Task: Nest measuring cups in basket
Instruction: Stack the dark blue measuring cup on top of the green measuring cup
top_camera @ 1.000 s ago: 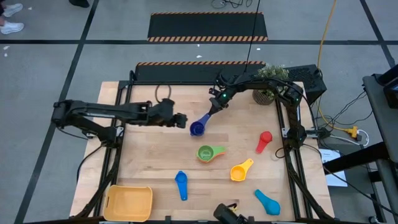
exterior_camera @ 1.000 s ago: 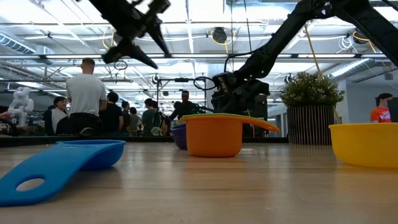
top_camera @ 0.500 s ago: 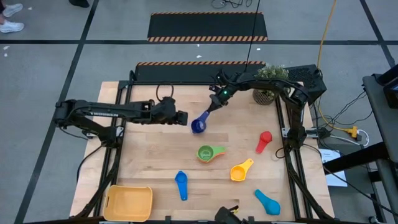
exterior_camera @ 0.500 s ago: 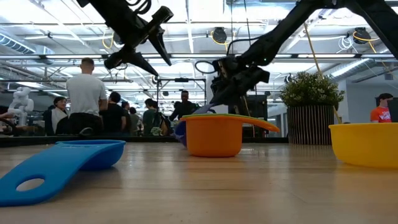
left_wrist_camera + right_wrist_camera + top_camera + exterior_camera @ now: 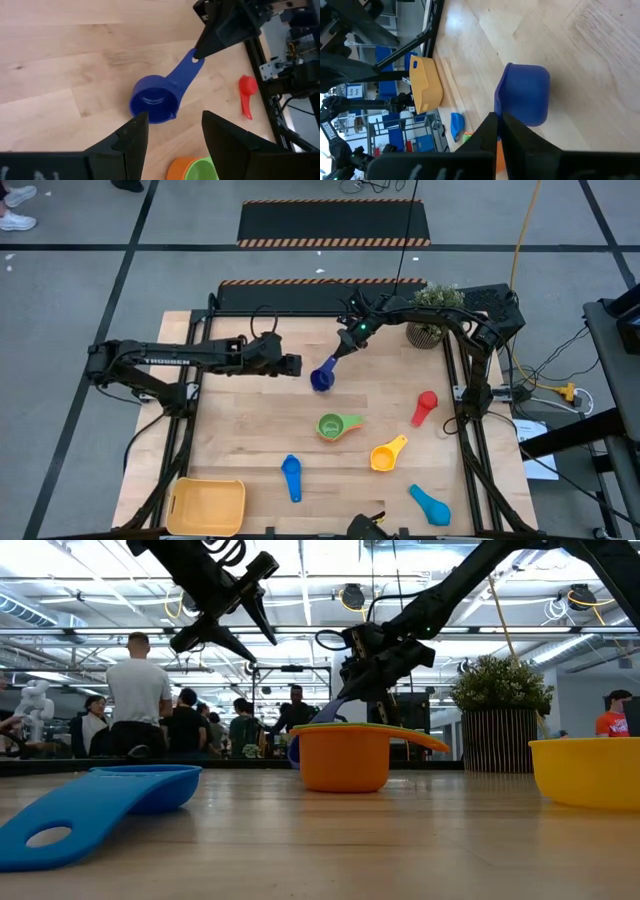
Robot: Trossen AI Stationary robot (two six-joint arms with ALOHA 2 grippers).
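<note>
Pinching only the handle tip of the dark blue plastic measuring cup [image 5: 322,378] in my clenched right claw [image 5: 343,353], raised above the pale wooden worktop [image 5: 240,430], I judge it could swing loose. My left claw [image 5: 297,364] gapes alongside; the yellow-orange plastic basket [image 5: 208,506] waits far off. People stand beyond.

Dark blue cup [image 5: 291,749] mostly hidden in low view behind orange cup [image 5: 341,756]. Green cup [image 5: 201,169] and orange cup beneath it cut by edge in left wrist view. Yellow cup cut by right edge in low view. Handle tip of dark blue cup covered by right gripper [image 5: 498,121] fingers in right wrist view. Distant people [image 5: 140,695] blurred.
</note>
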